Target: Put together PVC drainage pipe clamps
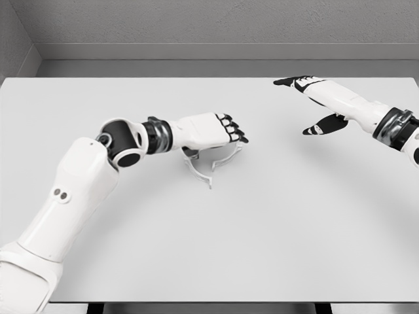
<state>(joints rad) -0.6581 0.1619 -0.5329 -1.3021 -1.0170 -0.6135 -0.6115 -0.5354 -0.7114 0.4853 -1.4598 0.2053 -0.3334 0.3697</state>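
The left hand point(213, 129) is positioned near the middle of the white surface point(275, 229), with its fingers point(230, 129) curled downward over the top of a white pipe clamp point(211, 163). The clamp (a thin curved part, largely hidden under the palm) lies on the surface directly beneath that hand; whether the fingers actually grip it cannot be determined. The right hand point(317, 98) hovers at the far right, well apart from the clamp, fingers extended and holding nothing.
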